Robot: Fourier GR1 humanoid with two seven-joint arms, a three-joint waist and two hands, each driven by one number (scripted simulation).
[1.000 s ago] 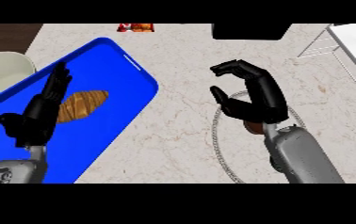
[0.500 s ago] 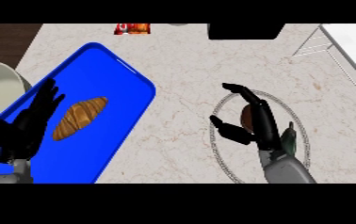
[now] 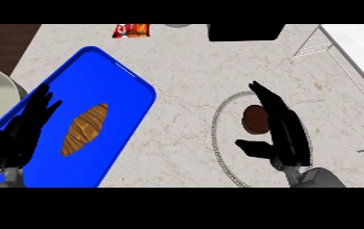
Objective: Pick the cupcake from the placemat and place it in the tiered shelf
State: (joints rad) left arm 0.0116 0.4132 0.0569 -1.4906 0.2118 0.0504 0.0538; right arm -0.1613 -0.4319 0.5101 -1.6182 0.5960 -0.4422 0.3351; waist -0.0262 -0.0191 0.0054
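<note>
Head view shows you the cupcake [image 3: 253,118], a round dark-brown top seen from straight above, sitting on the round placemat [image 3: 214,127] towards its far part, not lifted and not in any grasp. The right hand [image 3: 284,132] lies just beside it on its right side: the fingers [image 3: 268,98] run straight out along the cupcake's edge and past it, the thumb [image 3: 250,147] is spread wide below it, so the cupcake sits in the open span between them, with nothing closed round it (you cannot tell from this steep angle whether the fingers touch its side). The grey forearm enters from the lower edge behind that hand. The left hand [image 3: 28,127] rests released at the left edge, fingers up, over the near left rim of a blue tray [image 3: 117,93] that holds a striped brown pastry [image 3: 85,129]. At the far edge you will find a red and orange snack packet [image 3: 132,29] whose print is too small to read, a black block [image 3: 245,32] and a small grey round shape beside it. The tiered shelf [image 3: 328,51] shows only as thin pale wires and a grey bar in the upper right corner, well apart from the cupcake. The counter [image 3: 185,69] is pale marbled stone with dark wood showing at the upper left corner.
</note>
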